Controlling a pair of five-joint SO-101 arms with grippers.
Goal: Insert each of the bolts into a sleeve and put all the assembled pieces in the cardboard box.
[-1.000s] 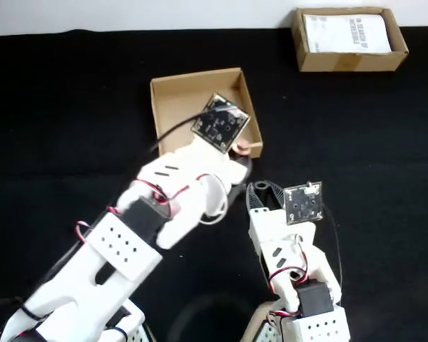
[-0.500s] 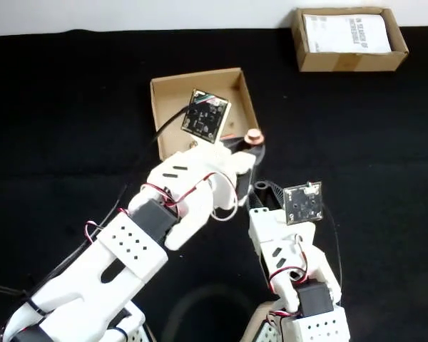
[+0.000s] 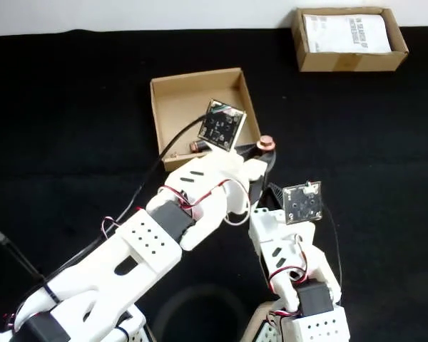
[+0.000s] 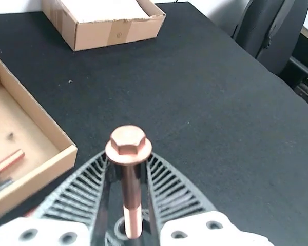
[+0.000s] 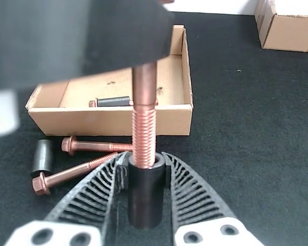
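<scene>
My left gripper (image 4: pixel 127 165) is shut on a copper bolt (image 4: pixel 127 148), head up, just right of the open cardboard box (image 3: pixel 172 100). Directly below, my right gripper (image 5: pixel 145 160) is shut on an upright black sleeve (image 5: pixel 146 197). The bolt's threaded end (image 5: pixel 143 130) sits in the sleeve's mouth. From above, the bolt head (image 3: pixel 267 142) shows over the left gripper (image 3: pixel 261 159), with the right gripper (image 3: pixel 268 194) beneath. One assembled piece (image 5: pixel 110 102) lies inside the box (image 5: pixel 113 121).
Two loose bolts (image 5: pixel 90 145) (image 5: pixel 72 172) and a loose black sleeve (image 5: pixel 42 156) lie on the black table in front of the box. A second cardboard box (image 3: pixel 349 39) holding a printed sheet stands at the far right corner.
The left arm swung from over the cardboard box to the right, carrying the bolt to above the right gripper's sleeve. The right arm has kept still.
</scene>
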